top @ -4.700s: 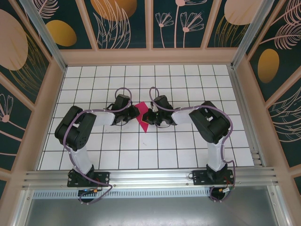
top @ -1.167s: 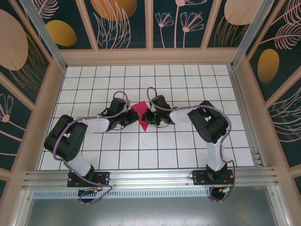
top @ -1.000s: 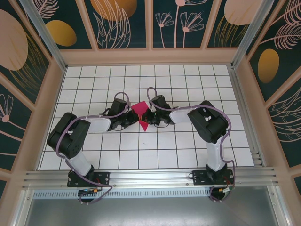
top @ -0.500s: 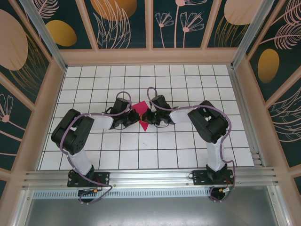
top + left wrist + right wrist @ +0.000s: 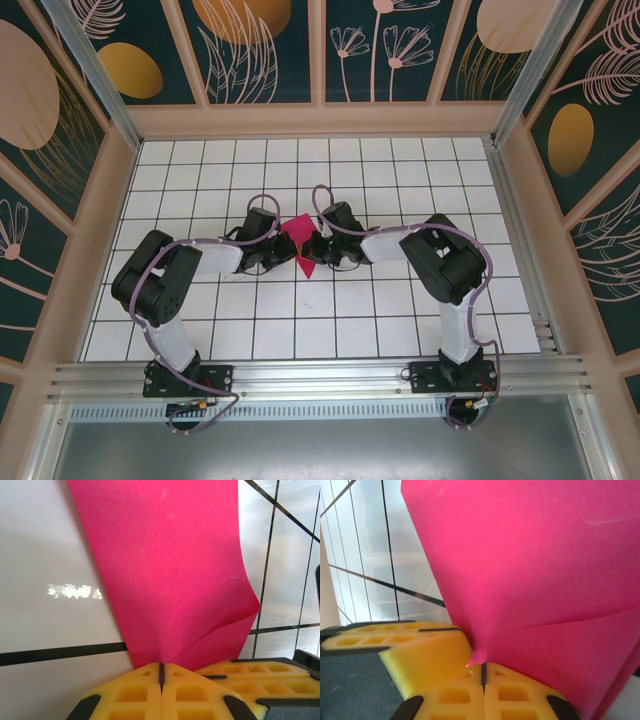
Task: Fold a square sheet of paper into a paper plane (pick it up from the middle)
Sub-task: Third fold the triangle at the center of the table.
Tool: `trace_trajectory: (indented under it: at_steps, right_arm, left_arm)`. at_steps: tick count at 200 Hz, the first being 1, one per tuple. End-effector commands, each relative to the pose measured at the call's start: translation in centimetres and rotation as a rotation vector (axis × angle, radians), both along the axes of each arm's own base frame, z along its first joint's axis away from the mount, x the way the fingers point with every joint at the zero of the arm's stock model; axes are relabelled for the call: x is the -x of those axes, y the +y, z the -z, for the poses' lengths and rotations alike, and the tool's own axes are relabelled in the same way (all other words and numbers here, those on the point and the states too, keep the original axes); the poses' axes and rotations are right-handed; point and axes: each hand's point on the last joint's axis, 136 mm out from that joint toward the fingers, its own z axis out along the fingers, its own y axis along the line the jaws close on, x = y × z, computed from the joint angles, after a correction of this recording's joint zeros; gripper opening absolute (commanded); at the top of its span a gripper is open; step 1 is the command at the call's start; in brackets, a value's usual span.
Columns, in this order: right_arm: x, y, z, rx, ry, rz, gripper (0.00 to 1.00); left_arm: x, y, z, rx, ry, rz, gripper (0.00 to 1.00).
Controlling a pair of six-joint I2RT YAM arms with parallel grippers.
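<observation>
The square sheet of paper [image 5: 298, 233] is a folded magenta-pink piece held above the white grid table [image 5: 300, 335], near its middle, with a narrow tip pointing toward me. My left gripper [image 5: 287, 250] is shut on its left side and my right gripper [image 5: 313, 249] is shut on its right side, tips almost meeting. In the left wrist view the paper [image 5: 165, 570] rises from my closed yellow fingertips [image 5: 135, 690] with a diagonal crease. In the right wrist view the paper [image 5: 545, 570] leaves my closed gripper [image 5: 483, 672] the same way. The grippers hide its outline, so no paper plane shape can be made out.
Wooden rails [image 5: 320, 122] and patterned walls box in the table on three sides. A metal rail [image 5: 320, 378] with both arm bases runs along the near edge. The other gripper's yellow finger [image 5: 395, 645] sits close at the left of the right wrist view.
The left arm's elbow has swung right and inward over the last second. The paper's lower tip has hardly moved between the grippers. Both grippers stay shut on the paper.
</observation>
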Motion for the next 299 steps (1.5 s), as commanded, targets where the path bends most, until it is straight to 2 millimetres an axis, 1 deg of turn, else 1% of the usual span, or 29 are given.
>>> trace_trajectory:
  at_steps: [1,19,34,76,100,187,248,299]
  right_arm:
    - [0.7,0.1,-3.3,-0.062,-0.063,-0.053,0.0]
    - [1.4,0.1,-4.3,-0.085,-0.08,-0.079,0.0]
    - [2.3,-0.1,-4.6,-0.095,-0.075,-0.107,0.0]
    - [4.5,-0.4,-3.2,-0.081,-0.021,-0.154,0.0]
    - [5.1,-0.6,-2.3,-0.068,0.001,-0.16,0.0]
    - [6.2,-1.5,0.1,-0.012,0.052,-0.174,0.0]
    - [6.5,-1.9,1.5,0.018,0.075,-0.165,0.0]
    - [6.7,-2.8,2.7,0.067,0.09,-0.15,0.0]
  left_arm:
    - [0.7,1.0,2.1,-0.084,0.047,-0.002,0.06]
    - [0.9,1.3,2.4,-0.098,0.053,-0.004,0.06]
    - [1.0,1.4,2.5,-0.101,0.057,-0.005,0.06]
    - [1.1,1.5,2.7,-0.105,0.06,-0.006,0.06]
    - [1.1,1.5,2.8,-0.106,0.062,-0.006,0.06]
    - [1.2,1.8,3.2,-0.122,0.07,-0.011,0.06]
    - [1.2,1.7,3.2,-0.123,0.07,-0.01,0.06]
    - [1.2,1.8,3.3,-0.126,0.071,-0.012,0.06]
